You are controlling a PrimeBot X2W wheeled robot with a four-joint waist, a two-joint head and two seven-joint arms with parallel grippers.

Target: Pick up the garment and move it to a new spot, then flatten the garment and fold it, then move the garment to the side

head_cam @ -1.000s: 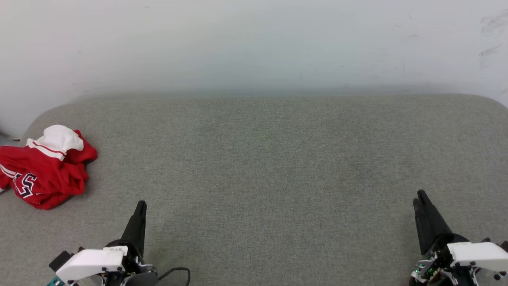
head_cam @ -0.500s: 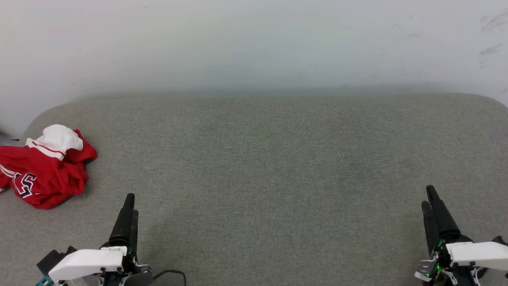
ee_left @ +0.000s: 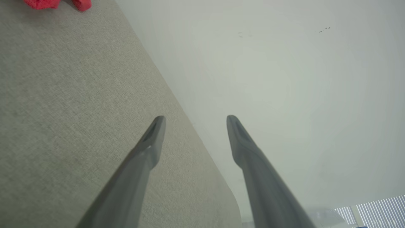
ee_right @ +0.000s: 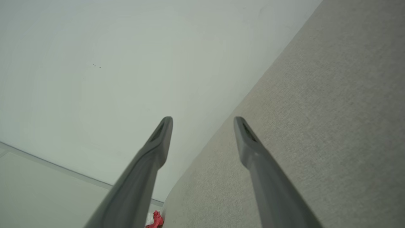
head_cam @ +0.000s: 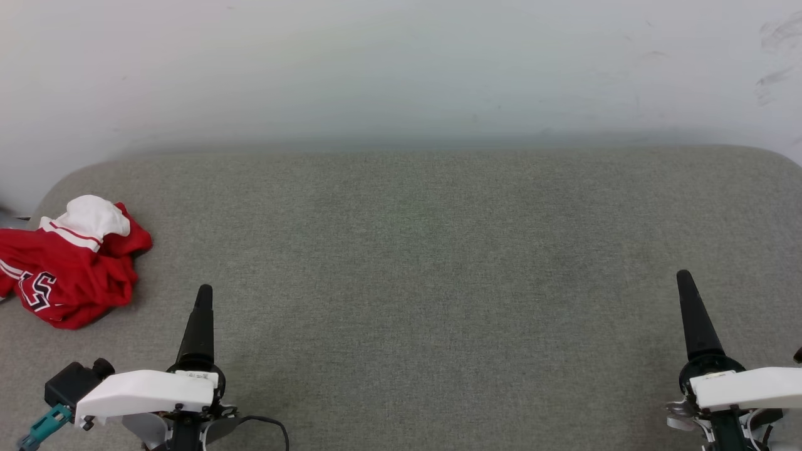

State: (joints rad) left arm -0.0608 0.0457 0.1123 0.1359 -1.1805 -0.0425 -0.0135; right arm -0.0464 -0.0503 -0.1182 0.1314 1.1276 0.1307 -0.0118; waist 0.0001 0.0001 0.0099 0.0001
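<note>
Left gripper (ee_left: 193,117) and right gripper (ee_right: 202,118) have both opened since a second ago.
Wrist views show their fingers spread and empty; the head view shows the garment (head_cam: 69,269) crumpled at the grey cushion's (head_cam: 438,263) left end.

Soft, even light, bright without glare. A faint shadow band lies on the wall (head_cam: 401,75) just above the surface's (head_cam: 438,250) far edge. In the wrist views the fingers (ee_left: 129,180) look blurred; the head view is sharp.
</note>
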